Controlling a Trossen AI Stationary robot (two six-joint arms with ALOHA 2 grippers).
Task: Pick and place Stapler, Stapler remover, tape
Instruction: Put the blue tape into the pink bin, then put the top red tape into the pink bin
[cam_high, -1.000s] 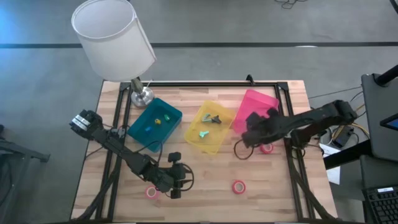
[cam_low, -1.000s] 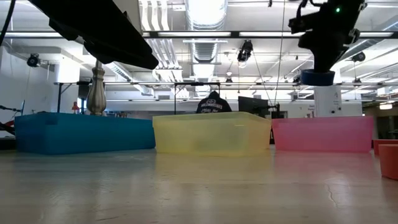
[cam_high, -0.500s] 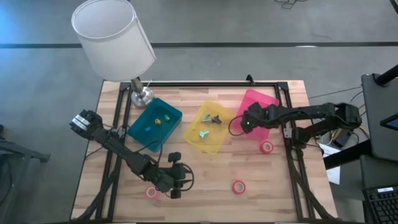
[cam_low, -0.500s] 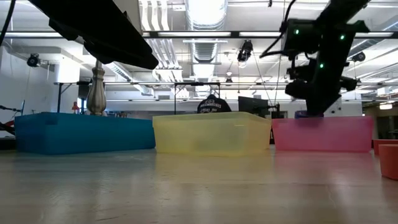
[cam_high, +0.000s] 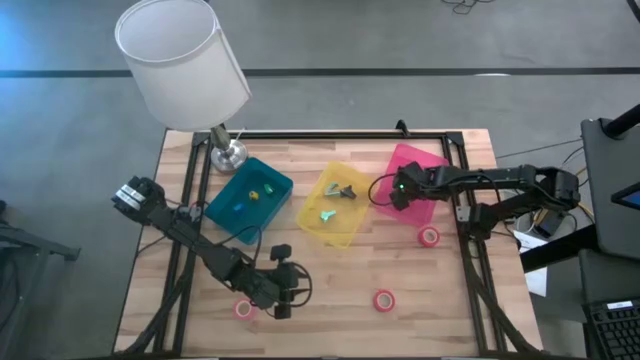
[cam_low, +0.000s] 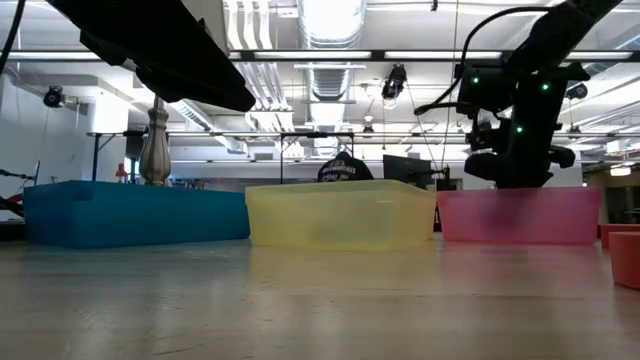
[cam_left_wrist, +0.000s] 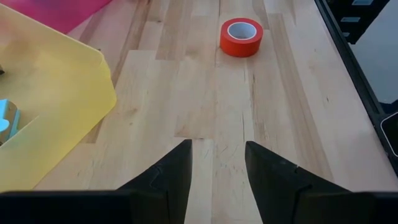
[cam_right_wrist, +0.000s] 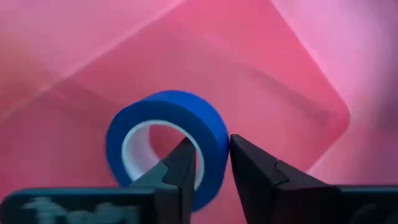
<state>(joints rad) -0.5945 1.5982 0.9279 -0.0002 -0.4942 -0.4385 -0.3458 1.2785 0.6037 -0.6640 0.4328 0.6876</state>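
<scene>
My right gripper (cam_high: 398, 190) is over the left part of the pink bin (cam_high: 425, 165), low at its rim in the low view (cam_low: 505, 178), opening on the blue tape roll (cam_right_wrist: 165, 146). My left gripper (cam_left_wrist: 217, 146) hovers open near the table's near edge (cam_high: 290, 290). It points at the red tape roll (cam_left_wrist: 241, 37), which lies flat on the wood (cam_high: 384, 299). One pink roll (cam_high: 243, 309) lies flat beside the left gripper. Another (cam_high: 429, 236) lies just near of the pink bin. My right gripper is loosening on the blue tape roll at its ring wall (cam_right_wrist: 214, 140). One finger (cam_right_wrist: 183, 165) sits inside the open centre and the other finger (cam_right_wrist: 249, 168) outside. The roll is lifted clear above the pink bin's floor, standing on edge between the fingers.
A teal bin (cam_high: 250, 200) and a yellow bin (cam_high: 335, 208) sit in a row with the pink one, each holding small items. A lamp with a white shade (cam_high: 185, 60) stands at the far left corner. Bare wood lies between the bins and the near edge.
My right gripper has kept the blue tape roll over the pink bin. It has also come down, from well above the bin to its rim. It has begun to open on the roll.
</scene>
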